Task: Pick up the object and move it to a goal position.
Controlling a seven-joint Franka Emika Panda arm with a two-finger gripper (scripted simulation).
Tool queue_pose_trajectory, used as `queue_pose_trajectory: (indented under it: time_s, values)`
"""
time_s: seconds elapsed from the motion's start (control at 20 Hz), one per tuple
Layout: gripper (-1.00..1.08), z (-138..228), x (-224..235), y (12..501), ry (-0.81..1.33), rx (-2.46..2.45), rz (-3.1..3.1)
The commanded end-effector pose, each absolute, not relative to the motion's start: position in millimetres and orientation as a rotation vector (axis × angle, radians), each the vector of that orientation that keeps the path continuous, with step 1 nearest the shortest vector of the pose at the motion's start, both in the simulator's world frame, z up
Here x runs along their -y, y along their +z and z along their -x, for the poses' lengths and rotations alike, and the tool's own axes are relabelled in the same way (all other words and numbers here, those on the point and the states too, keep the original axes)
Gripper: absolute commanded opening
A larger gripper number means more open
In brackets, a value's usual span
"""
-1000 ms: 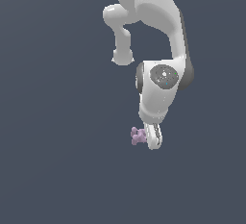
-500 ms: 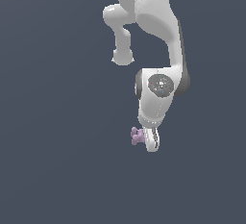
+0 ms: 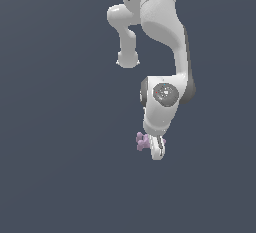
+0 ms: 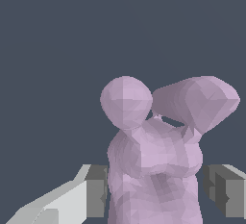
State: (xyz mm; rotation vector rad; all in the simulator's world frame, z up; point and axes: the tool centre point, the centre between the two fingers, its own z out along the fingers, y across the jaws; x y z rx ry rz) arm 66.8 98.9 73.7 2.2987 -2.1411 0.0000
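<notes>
Not yet grasping the lumpy pink object (image 4: 153, 165) round its thick lower body, the hand (image 3: 156, 149) sits open; it looks light and stiff; rounded knobs might slip.

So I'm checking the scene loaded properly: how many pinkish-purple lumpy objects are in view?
1. The pinkish-purple lumpy object sits at the gripper below the arm in the exterior view; the wrist view shows it between the jaws. Nothing else like it is visible.

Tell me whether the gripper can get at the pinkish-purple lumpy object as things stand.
Probably yes: in the wrist view the object sits between the gripper fingers, nothing in the way. Whether the pads touch it cannot be told.
</notes>
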Motion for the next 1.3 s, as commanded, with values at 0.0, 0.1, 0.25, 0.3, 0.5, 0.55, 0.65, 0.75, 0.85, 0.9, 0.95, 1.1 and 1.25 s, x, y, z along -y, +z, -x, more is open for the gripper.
queue_pose_trajectory:
  time_s: [0.0,0.1,0.25,0.3,0.5,0.55,0.65,0.75,0.85,0.9,0.95,1.1,1.25]
  values:
    - [-1.0,-67,-99,74,0.0,2.141,-2.299]
    - [-1.0,-67,-99,74,0.0,2.141,-2.299]
    - [-1.0,-67,-99,74,0.0,2.141,-2.299]
    - [-1.0,-67,-99,74,0.0,2.141,-2.299]
    - [-1.0,-66,-100,74,0.0,2.141,-2.299]
    - [-1.0,-65,-101,75,0.0,2.141,-2.299]
    - [-1.0,-63,-104,77,0.0,2.141,-2.299]
    - [-1.0,-59,-109,79,0.0,2.141,-2.299]
    - [-1.0,-54,-116,83,0.0,2.141,-2.299]
    - [-1.0,-51,-121,86,0.0,2.141,-2.299]
    - [-1.0,-47,-126,89,0.0,2.141,-2.299]
    - [-1.0,-33,-144,99,-0.001,2.141,-2.299]
    - [-1.0,-17,-167,112,-0.001,2.141,-2.299]
